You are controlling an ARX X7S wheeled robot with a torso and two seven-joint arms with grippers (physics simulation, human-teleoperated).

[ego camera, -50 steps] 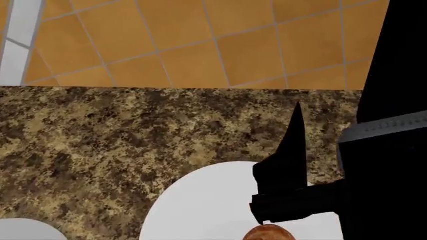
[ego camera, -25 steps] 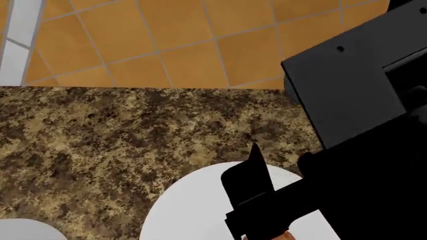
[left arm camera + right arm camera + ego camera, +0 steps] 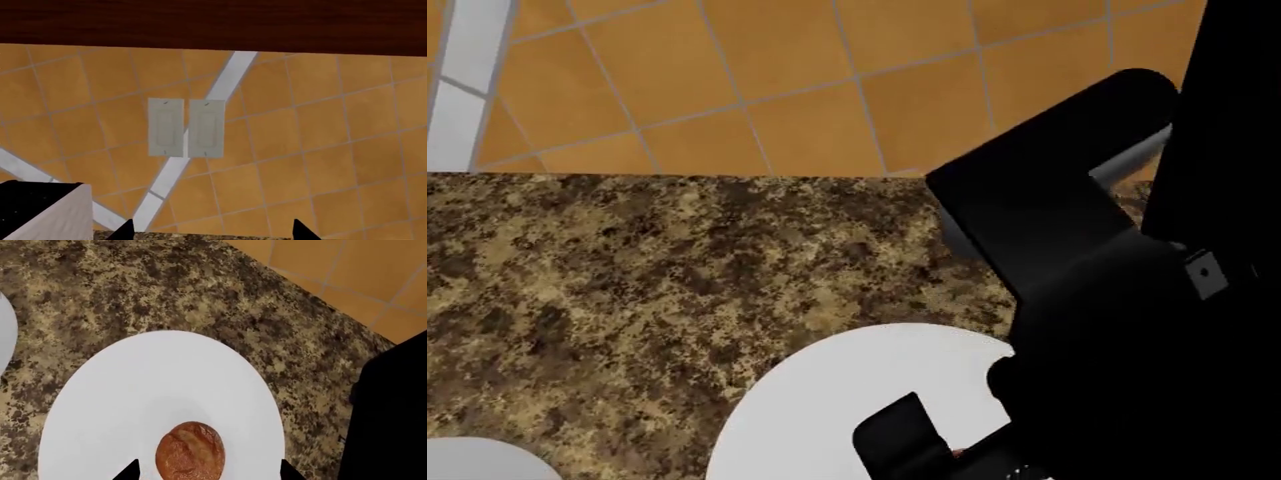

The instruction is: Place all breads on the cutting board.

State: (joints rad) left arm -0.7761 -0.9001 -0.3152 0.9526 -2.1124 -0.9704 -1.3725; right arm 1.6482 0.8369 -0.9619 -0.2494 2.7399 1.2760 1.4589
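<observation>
Right gripper (image 3: 208,471) was wide open, fingertips either side of the boule (image 3: 191,450), not touching. Boule sat on the white plate (image 3: 133,390) on the granite counter (image 3: 627,270). Since earlier frame, right arm (image 3: 1121,300) dropped lower over plate, hiding boule in head view.

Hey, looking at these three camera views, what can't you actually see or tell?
- Cutting board and the loaf: in no view.
- Boule: plain in the right wrist view; the right arm hides it in the head view.
- White plate: cut off by the frame edge and that arm.
- Left gripper: only tips of its fingers show.
</observation>
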